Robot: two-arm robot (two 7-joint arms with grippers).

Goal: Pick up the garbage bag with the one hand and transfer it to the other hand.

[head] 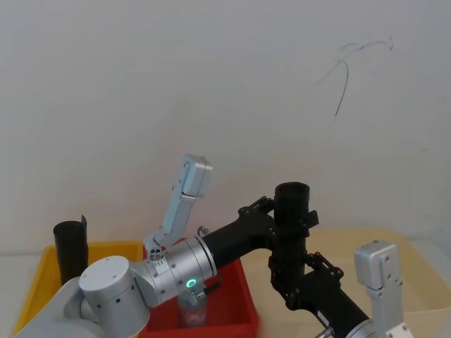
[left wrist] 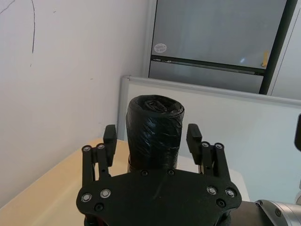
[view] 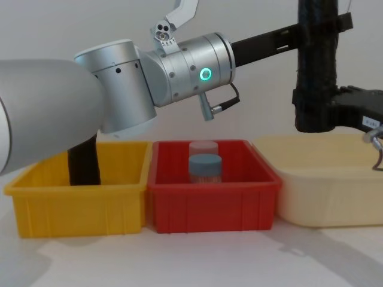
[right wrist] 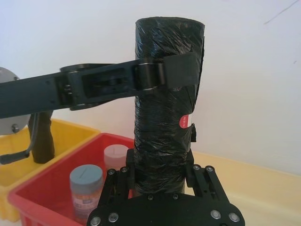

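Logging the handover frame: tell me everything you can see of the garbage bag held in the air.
The garbage bag is a tall black roll of crinkly, glossy plastic film, its top end tucked into folds, a small red round sticker on its side. It stands upright in the air, roughly over the left end of the beige tub. The right claw grips its lower end; the left claw brackets its upper part, with slim gaps showing on both sides in the left wrist view.
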